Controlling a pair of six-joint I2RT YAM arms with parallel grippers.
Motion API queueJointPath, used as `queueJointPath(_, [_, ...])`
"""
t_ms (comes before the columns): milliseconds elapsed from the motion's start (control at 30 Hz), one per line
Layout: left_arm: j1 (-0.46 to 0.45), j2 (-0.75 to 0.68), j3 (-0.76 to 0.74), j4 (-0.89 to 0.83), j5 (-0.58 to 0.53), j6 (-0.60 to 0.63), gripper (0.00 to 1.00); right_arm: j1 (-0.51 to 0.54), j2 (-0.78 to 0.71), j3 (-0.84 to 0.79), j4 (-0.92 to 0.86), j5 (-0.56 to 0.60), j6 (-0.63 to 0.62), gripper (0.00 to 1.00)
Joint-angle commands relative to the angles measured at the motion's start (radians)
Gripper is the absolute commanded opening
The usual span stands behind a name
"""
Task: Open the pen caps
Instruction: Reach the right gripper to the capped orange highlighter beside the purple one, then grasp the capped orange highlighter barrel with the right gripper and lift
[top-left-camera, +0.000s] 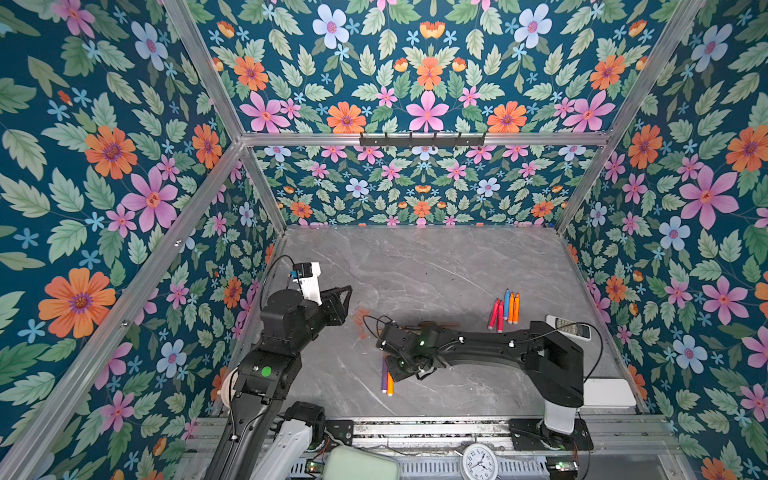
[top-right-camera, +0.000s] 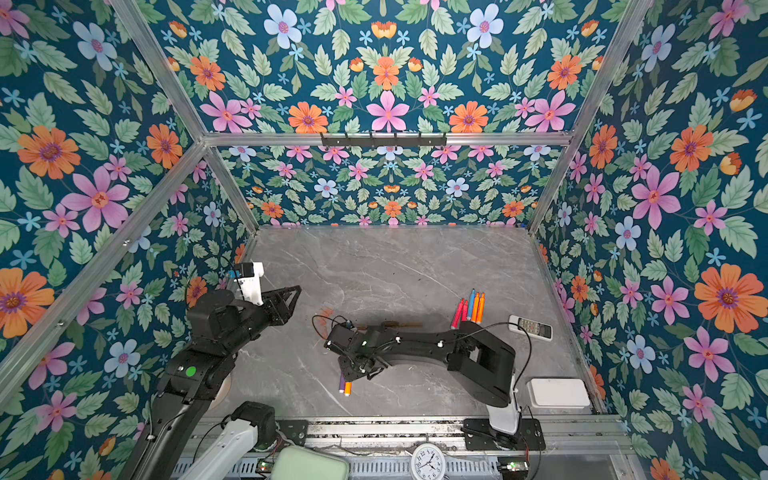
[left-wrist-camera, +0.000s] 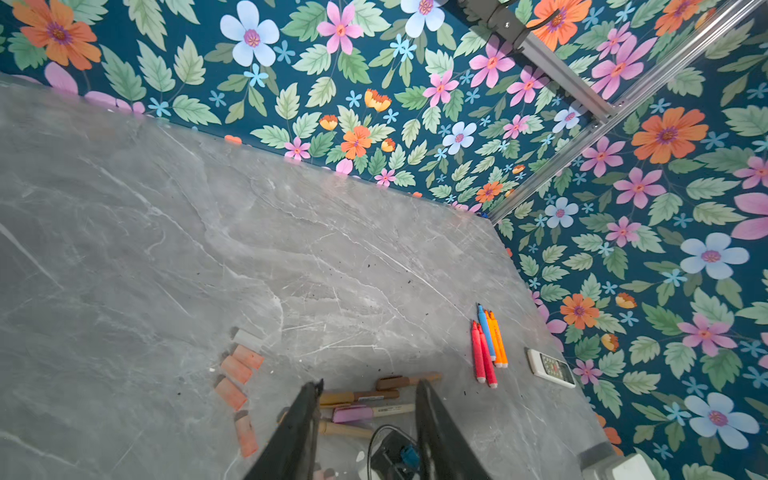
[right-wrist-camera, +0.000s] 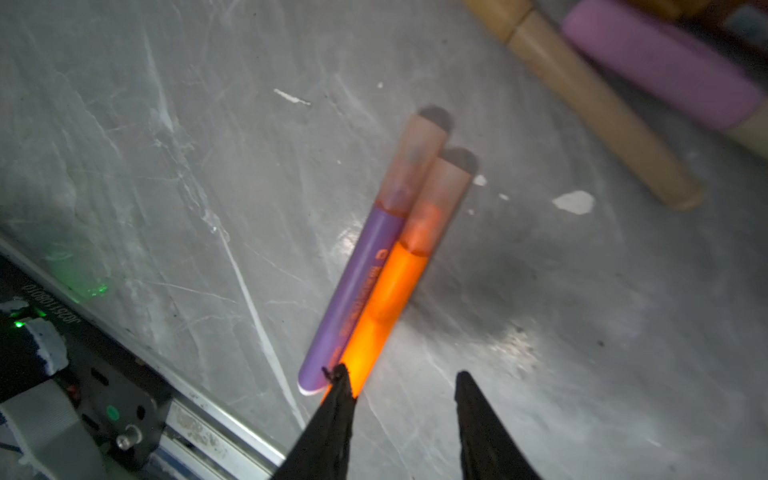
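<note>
Right wrist view: two translucent orange-pink pen caps (right-wrist-camera: 417, 162) are seated on a purple plastic felt-tip pen (right-wrist-camera: 353, 291) and an orange plastic felt-tip pen (right-wrist-camera: 388, 291). The pens lie flat, touching along their length, caps pointing away from the right gripper (right-wrist-camera: 402, 374). Its jaws are moderately apart, nothing between them. The pen tails sit at one fingertip, not centred in the gap. The orange tail overlaps that fingertip; contact or just above, can't tell.

Further ahead, past the caps: tan-brown capped pens (right-wrist-camera: 594, 104) and a pink-capped pen (right-wrist-camera: 656, 62).

Left gripper (left-wrist-camera: 370, 384) is up off the grey marble-look table (left-wrist-camera: 208, 249), jaws parted, empty, well apart from the pair. A row of loose orange-pink caps (left-wrist-camera: 237, 370) lies off one jaw. A group of uncapped red, blue and orange pens (left-wrist-camera: 486, 345) and a white remote control (left-wrist-camera: 550, 368) lie well off the other.

Risks, as judged:
- Closing from this offset likely shoves the orange tail sideways, so the pair rolls or fans out.
- The pens touch, so the jaws may pinch both and one drops on lift.
- A tail-end grip leaves a long lever, so a cap pull could twist the pen out.
- Smooth round caps probably slip under a light pinch.
</note>
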Motion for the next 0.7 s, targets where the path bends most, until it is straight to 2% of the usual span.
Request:
queueJointPath(0, [0.003,-0.009,-0.028,-0.054,-0.014,0.046,0.40,0.020,0.041,0.045,-0.045,-0.011,0.059,0.45])
queueJointPath(467, [0.003,-0.032,-0.087,-0.006,0.035,0.049,0.41,0.029,0.068,0.030,-0.150,0.073,0.142,0.44])
queueJointPath(667, [0.002,-0.035,-0.090,-0.005,0.043,0.051,0.41,0.026,0.035,0.025,-0.246,0.159,0.142,0.44])
